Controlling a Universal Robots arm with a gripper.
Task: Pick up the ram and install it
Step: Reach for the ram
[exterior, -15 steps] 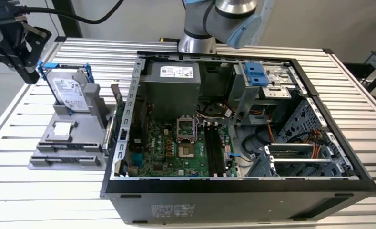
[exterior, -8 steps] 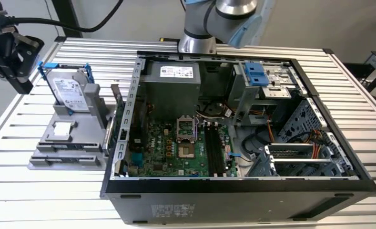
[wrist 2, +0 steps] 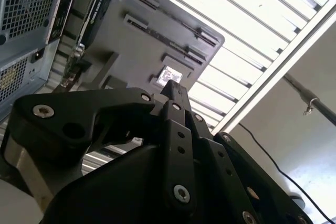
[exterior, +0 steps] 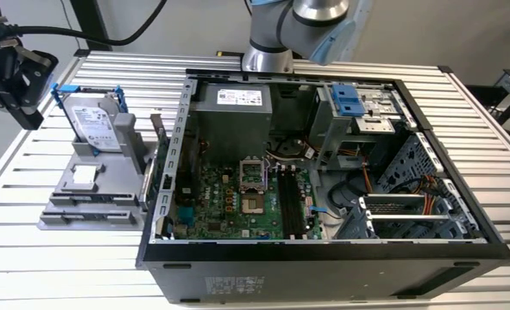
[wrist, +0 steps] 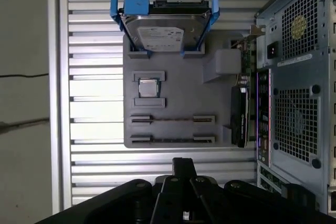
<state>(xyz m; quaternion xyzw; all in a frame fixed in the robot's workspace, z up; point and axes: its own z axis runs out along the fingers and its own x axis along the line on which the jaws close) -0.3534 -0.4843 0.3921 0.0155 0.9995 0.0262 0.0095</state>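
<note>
While your pincer [wrist: 184, 162] hangs closed and empty, the ram [wrist: 172, 120] stands edge-up in the grey holder [wrist: 178, 98]. Approach stage, I'd say; grabbing it demands squaring to that thin edge.

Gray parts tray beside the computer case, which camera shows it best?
The first wrist view: the gray tray lies whole, seen from straight above. The exterior view shows it slanted, at the exterior view's left; the second wrist view catches part of it, obliquely.
</note>
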